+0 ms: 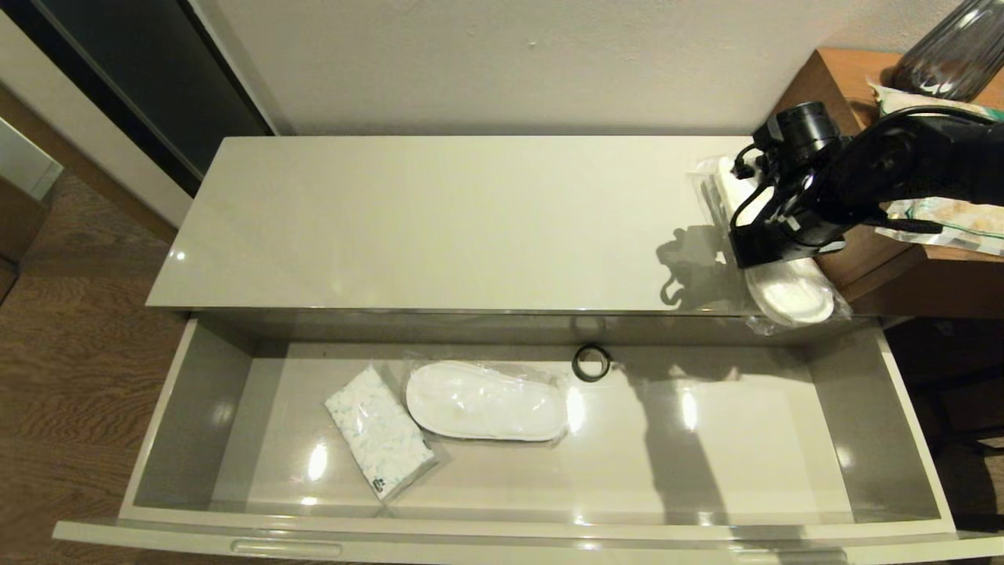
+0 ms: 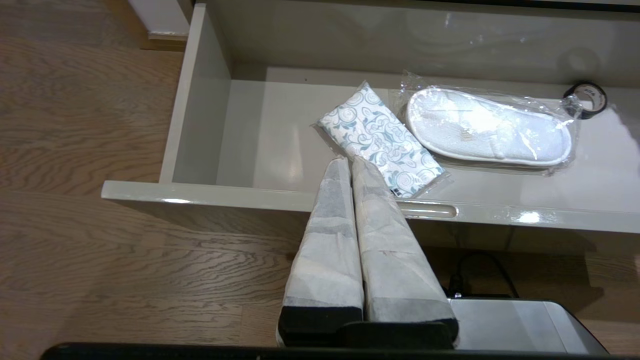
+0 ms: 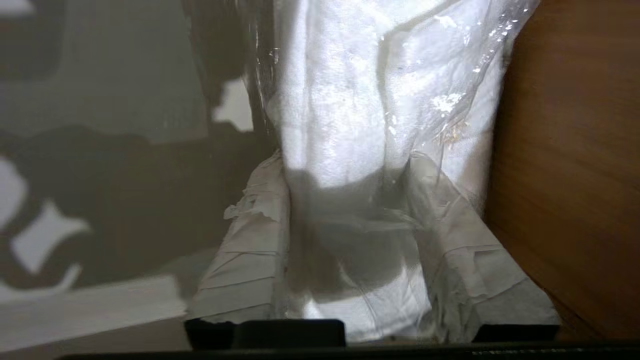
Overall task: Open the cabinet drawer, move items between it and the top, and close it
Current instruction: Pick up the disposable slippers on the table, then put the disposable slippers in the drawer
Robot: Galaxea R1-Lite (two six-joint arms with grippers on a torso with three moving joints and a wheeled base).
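Note:
The cabinet drawer (image 1: 196,408) stands pulled fully out below the top (image 1: 439,220). One slipper pack (image 1: 486,400) lies flat in the drawer's middle, also visible in the left wrist view (image 2: 487,127). A second slipper pack (image 1: 788,290) lies at the right end of the top and overhangs its front edge. My right gripper (image 1: 773,255) is on that pack. In the right wrist view its fingers (image 3: 250,240) press either side of the white slipper pack (image 3: 360,100). My left gripper (image 2: 345,160) is shut and empty, just outside the drawer's front rim (image 2: 225,197).
A patterned tissue pack (image 1: 379,431) lies left of the drawer's slippers. A small black ring (image 1: 591,362) sits at the drawer's back. The taller brown wooden table (image 1: 871,259) stands against the cabinet's right end, close beside my right gripper, with a glass vase (image 1: 949,47) on it.

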